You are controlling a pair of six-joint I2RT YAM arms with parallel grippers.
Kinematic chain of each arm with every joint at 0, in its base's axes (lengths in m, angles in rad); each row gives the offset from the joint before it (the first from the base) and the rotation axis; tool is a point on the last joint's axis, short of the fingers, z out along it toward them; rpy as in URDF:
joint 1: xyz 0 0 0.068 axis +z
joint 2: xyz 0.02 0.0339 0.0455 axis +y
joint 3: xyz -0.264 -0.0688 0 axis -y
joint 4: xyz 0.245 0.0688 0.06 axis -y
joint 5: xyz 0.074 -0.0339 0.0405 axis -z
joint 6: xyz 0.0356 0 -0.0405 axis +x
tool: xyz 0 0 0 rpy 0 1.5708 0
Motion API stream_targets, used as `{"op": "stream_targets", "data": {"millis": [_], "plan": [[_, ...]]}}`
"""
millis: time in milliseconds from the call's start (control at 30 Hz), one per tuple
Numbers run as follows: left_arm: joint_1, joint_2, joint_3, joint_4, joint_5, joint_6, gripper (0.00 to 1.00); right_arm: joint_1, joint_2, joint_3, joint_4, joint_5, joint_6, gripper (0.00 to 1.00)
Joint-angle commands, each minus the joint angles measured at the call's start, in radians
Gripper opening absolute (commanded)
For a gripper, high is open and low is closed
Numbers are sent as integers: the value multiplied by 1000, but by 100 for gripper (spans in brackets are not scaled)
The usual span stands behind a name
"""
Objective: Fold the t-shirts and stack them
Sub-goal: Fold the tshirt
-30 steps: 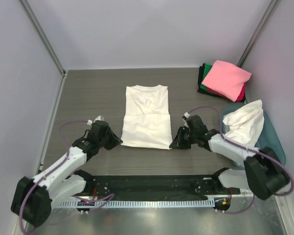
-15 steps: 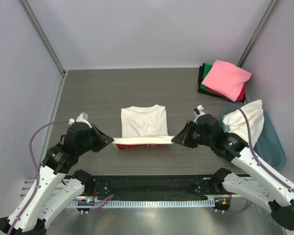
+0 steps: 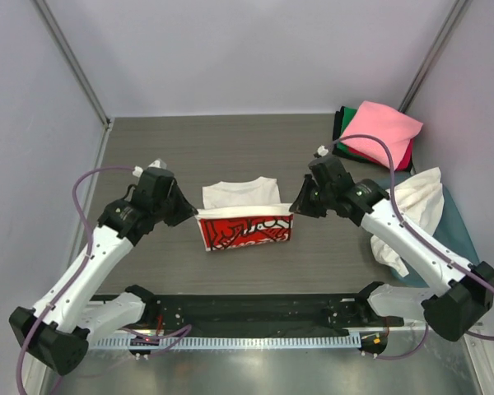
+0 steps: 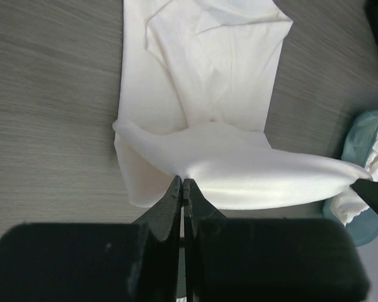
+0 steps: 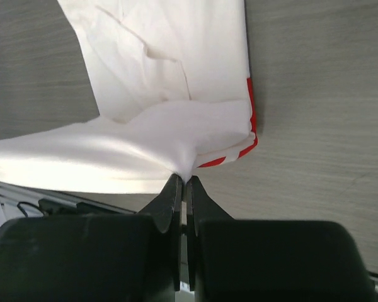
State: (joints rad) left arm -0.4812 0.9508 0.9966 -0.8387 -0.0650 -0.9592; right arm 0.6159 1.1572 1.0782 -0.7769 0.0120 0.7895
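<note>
A cream-white t-shirt (image 3: pixel 240 194) lies mid-table, its near end lifted and turned over so a red-and-white print (image 3: pixel 245 230) faces up. My left gripper (image 3: pixel 191 217) is shut on the shirt's left hem corner, and the shirt shows in its wrist view (image 4: pixel 208 94). My right gripper (image 3: pixel 295 211) is shut on the right hem corner, and the shirt shows in its wrist view (image 5: pixel 170 82). Both hold the hem stretched above the table. A stack of folded shirts, pink (image 3: pixel 380 132) on top of red, green and black, sits at the back right.
A teal plastic tub (image 3: pixel 457 226) at the right holds a crumpled cream-white shirt (image 3: pixel 412 206). Grey walls close in left, back and right. A black rail (image 3: pixel 255 313) runs along the near edge between the arm bases.
Both grippers took the shirt's near hem, lifted it and carried it toward the back, folding the shirt over. The red printed underside now shows.
</note>
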Motion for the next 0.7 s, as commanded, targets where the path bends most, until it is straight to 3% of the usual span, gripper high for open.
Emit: {"op": "stream_targets", "data": {"millis": [0, 367, 667], "plan": [[45, 63, 82, 78, -58, 77, 0, -76, 58, 110, -19, 54, -107, 1], [230, 446, 325, 131, 99, 186, 0, -202, 352, 350, 7, -76, -242, 1], [279, 601, 399, 135, 142, 209, 1, -232, 585, 511, 28, -142, -289, 1]]}}
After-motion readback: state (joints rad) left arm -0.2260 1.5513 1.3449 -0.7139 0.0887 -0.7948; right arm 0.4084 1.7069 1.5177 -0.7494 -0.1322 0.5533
